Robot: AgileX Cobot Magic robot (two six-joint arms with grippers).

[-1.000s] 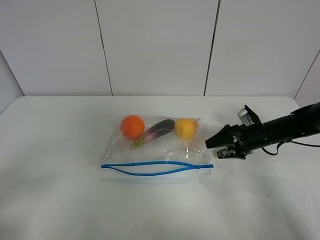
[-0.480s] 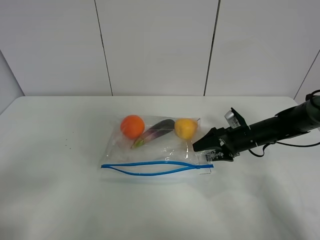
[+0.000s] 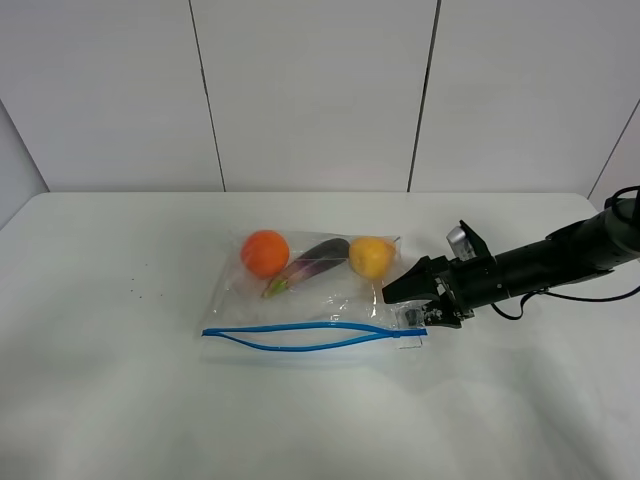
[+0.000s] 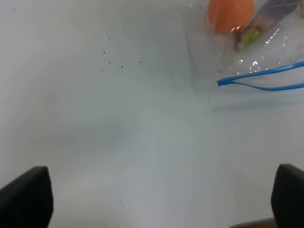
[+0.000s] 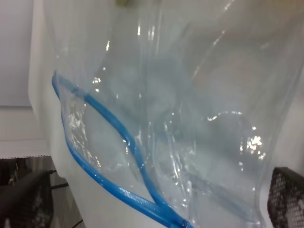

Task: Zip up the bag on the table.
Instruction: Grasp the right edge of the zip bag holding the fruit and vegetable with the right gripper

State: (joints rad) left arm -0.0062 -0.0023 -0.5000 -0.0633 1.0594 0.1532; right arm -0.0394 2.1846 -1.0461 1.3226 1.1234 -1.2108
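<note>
The clear bag [image 3: 315, 300] lies flat on the white table [image 3: 120, 400], with an orange [image 3: 265, 252], a purple eggplant [image 3: 312, 262] and a yellow fruit [image 3: 371, 256] inside. Its blue zipper strip [image 3: 300, 338] runs along the near edge, and the two tracks gape apart in the middle. My right gripper [image 3: 398, 305] is open at the bag's right end, just above the zipper's corner. In the right wrist view the bag [image 5: 180, 123] and zipper [image 5: 118, 190] fill the space between the fingers [image 5: 285, 194]. My left gripper [image 4: 156, 199] is open and empty over bare table, apart from the zipper's left end [image 4: 223, 81].
White wall panels [image 3: 320, 90] stand behind the table's far edge. A few small dark specks [image 3: 140, 292] lie on the table left of the bag. The right arm [image 3: 540, 262] stretches in low from the right edge.
My right gripper has moved left along the table, from right beside the bag to a little over its right end. The bag and fruit have not moved.
</note>
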